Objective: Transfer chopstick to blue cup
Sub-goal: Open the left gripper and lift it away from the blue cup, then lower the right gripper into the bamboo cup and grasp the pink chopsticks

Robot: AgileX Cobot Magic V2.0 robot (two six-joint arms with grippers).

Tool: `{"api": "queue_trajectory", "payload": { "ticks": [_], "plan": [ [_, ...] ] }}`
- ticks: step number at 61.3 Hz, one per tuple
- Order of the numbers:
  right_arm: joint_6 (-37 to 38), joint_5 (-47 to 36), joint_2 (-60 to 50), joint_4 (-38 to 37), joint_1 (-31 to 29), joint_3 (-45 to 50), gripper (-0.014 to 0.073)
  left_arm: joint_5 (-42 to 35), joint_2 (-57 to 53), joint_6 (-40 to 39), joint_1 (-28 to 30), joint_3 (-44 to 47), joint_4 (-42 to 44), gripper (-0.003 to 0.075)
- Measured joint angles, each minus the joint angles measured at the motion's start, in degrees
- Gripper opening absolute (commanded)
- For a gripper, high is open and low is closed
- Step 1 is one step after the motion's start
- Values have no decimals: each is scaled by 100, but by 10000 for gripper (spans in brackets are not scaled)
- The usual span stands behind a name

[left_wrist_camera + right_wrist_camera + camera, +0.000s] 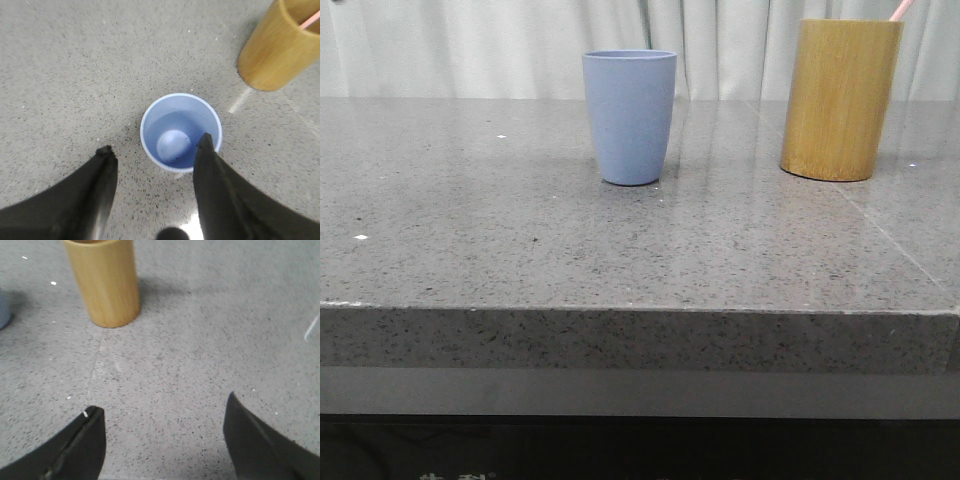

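The blue cup stands upright near the middle of the grey stone table, and it holds nothing. To its right is a yellow-brown bamboo cylinder with the pink tip of the chopstick poking out of its top; that tip also crosses the cylinder's mouth. My left gripper hangs open above the table just beside the blue cup, one finger overlapping its rim. My right gripper is open over bare table, well short of the bamboo cylinder.
The speckled grey table ends in a front edge low in the front view. A pale curtain hangs behind it. A seam line runs across the stone right of the bamboo cylinder.
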Motion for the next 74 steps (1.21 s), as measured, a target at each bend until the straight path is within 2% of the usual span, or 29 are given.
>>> {"api": "queue_trajectory", "payload": {
  "ticks": [12, 26, 43, 55, 74],
  "plan": [
    [72, -97, 772, 375, -423, -497, 518, -100, -1123, -55, 77, 1216, -10, 356],
    [48, -133, 1617, 963, -581, -1365, 518, -941, -2709, -68, 261, 3359, -10, 356],
    [-728, 83, 3025, 2097, -581, -2614, 518, -1347, -4531, -78, 273, 5555, -151, 356],
    [-934, 178, 3972, 2416, -581, -3413, 518, -1442, -5308, -78, 273, 6383, -225, 356],
    [-971, 240, 5103, 2521, -581, -4356, 518, -1501, -5614, -78, 273, 6572, -239, 356]
  ]
}}
